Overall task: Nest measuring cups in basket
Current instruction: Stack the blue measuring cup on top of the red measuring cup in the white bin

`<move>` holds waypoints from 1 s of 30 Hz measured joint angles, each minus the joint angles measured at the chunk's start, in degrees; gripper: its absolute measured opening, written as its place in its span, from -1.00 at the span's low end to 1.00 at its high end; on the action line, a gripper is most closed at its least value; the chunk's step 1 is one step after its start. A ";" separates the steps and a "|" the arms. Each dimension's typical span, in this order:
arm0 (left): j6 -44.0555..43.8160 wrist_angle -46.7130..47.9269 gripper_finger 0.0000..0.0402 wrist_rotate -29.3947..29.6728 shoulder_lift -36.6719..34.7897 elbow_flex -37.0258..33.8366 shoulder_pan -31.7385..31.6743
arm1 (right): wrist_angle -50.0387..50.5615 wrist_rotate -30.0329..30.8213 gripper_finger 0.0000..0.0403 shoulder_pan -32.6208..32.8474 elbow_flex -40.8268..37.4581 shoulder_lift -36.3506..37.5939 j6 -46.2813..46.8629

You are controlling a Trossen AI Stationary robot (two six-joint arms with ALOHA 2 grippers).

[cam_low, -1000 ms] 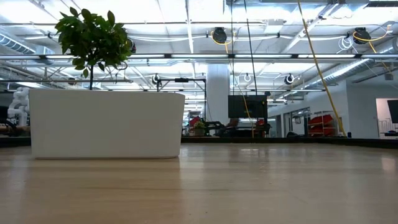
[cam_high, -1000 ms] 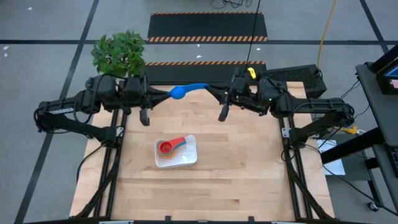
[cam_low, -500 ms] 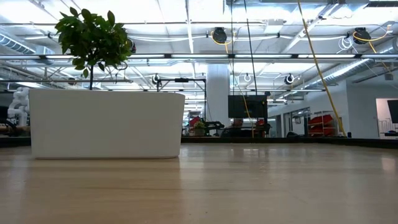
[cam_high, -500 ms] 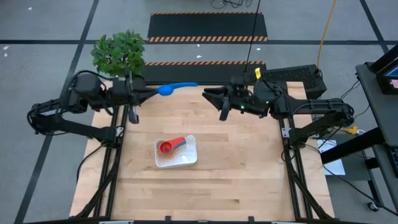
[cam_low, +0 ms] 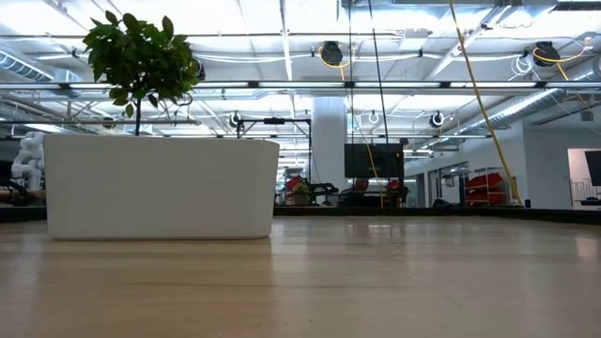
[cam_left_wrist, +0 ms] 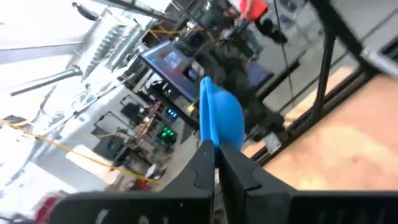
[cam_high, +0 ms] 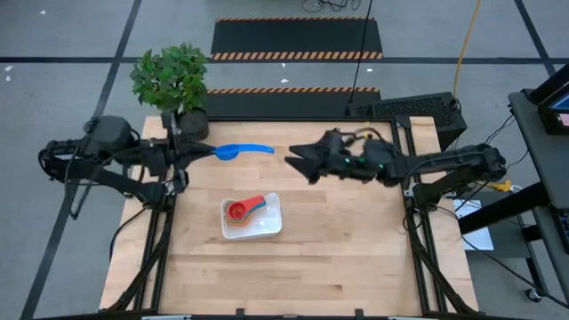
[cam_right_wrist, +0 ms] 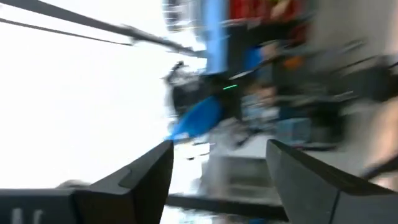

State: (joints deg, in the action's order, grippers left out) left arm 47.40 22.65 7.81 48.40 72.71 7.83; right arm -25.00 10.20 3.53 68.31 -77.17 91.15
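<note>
Blue cup level, crosswise; left pincer clamps bowl end.

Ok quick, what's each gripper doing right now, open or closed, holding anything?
Left gripper: closed on the light blue measuring cup, held above the table's far left.
Right gripper: open, holding nothing, just right of that cup.

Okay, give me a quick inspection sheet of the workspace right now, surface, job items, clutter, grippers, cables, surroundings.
Surface: wooden table, mostly bare.
Job's things: white basket holds red cup nested over orange and yellow ones; blue measuring cup held in the air above the table's far left.
Clutter: potted plant at the far left corner.
Grippers: left gripper shut on the blue measuring cup; right gripper open, empty, facing it.
Cables: yellow cable hanging from ceiling, far right.
Surroundings: striped floor mats beyond the table.
</note>
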 joint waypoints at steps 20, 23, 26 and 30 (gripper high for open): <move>24.96 -6.42 -0.98 32.21 15.36 0.00 17.08 | -18.87 -5.99 0.17 3.13 -9.02 -0.09 20.85; 24.95 -9.31 -0.98 32.89 15.35 0.00 17.44 | -18.93 -6.60 0.15 2.48 -9.02 -0.09 20.41; 24.94 -10.27 -0.98 33.27 15.35 0.00 17.43 | -18.83 -6.71 0.14 1.45 -9.02 -0.07 18.77; 24.44 -9.94 -0.98 33.27 15.35 0.00 17.43 | -19.14 -7.20 0.12 -0.21 -9.32 -0.07 16.65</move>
State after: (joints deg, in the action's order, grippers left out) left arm 71.83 12.71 41.08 63.75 72.71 25.26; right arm -44.14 3.01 3.32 58.98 -77.23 107.81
